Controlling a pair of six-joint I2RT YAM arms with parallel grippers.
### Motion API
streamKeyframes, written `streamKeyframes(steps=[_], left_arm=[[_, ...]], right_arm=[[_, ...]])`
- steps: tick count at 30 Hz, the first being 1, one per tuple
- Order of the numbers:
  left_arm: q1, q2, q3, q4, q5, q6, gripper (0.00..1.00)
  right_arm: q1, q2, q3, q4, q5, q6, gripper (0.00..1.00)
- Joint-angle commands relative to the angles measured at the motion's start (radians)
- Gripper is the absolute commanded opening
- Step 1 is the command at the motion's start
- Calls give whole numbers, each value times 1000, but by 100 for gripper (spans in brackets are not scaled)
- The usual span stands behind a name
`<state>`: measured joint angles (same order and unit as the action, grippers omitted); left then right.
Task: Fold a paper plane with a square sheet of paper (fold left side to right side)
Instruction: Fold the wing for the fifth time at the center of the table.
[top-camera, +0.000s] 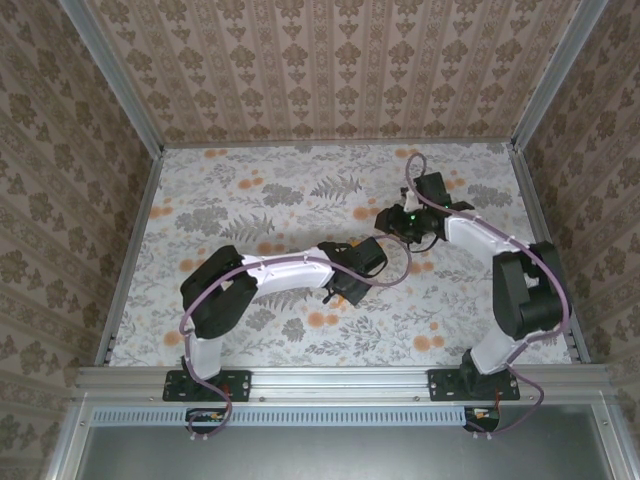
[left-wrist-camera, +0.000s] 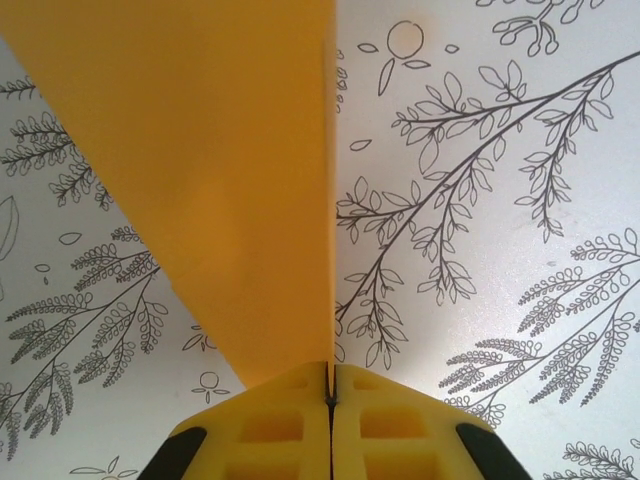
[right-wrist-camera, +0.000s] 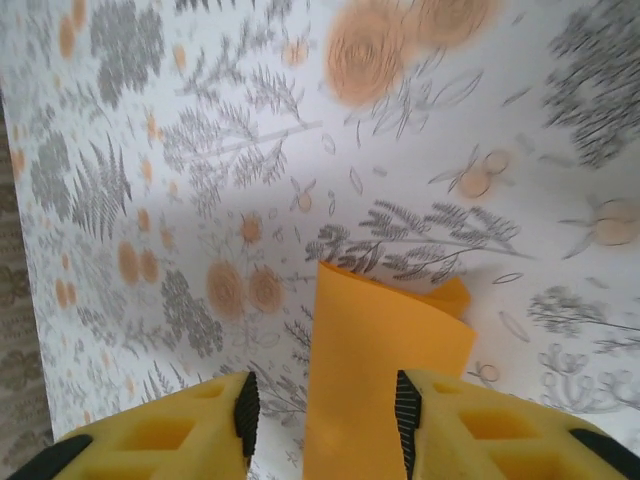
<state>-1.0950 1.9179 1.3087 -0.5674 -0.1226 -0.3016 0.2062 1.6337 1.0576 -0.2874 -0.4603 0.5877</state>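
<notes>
While both arms reach out over the table (top-camera: 250, 200), the left claw (top-camera: 340, 286) and the right claw (top-camera: 392, 222) sit near each other. I think that is because they share one job.

From the left wrist, the left claw (left-wrist-camera: 330, 388) is squeezed tight on the near tip of the paper (left-wrist-camera: 220, 170). The paper runs away from the claw and gets wider, with one long straight edge. It seems lifted a little off the table. I think the claw grips there so it can carry the left side over to the right.

From the right wrist, the right claw (right-wrist-camera: 322, 412) is wide and holds nothing. The paper (right-wrist-camera: 380, 360) lies between its fingers (right-wrist-camera: 150, 440), and the paper's far end curls up. I think this claw hangs by the paper to get ready to grip it. The fold does not look done yet.
</notes>
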Motion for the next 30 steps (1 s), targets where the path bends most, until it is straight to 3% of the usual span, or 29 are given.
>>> streamKeyframes(steps=[1, 7, 19, 23, 30], left_arm=[[13, 8, 10, 3, 56, 9, 7], [20, 49, 41, -8, 84, 24, 9], [66, 89, 75, 16, 166, -24, 9], [101, 61, 45, 72, 237, -55, 9], [204, 0, -100, 352, 470, -208, 8]], right_arm=[[-17, -55, -19, -99, 98, -55, 47], [-42, -118, -93, -98, 127, -61, 55], [-46, -151, -192, -94, 77, -94, 58], [-45, -150, -209, -76, 33, -99, 59], [-45, -176, -285, 46, -27, -71, 60]])
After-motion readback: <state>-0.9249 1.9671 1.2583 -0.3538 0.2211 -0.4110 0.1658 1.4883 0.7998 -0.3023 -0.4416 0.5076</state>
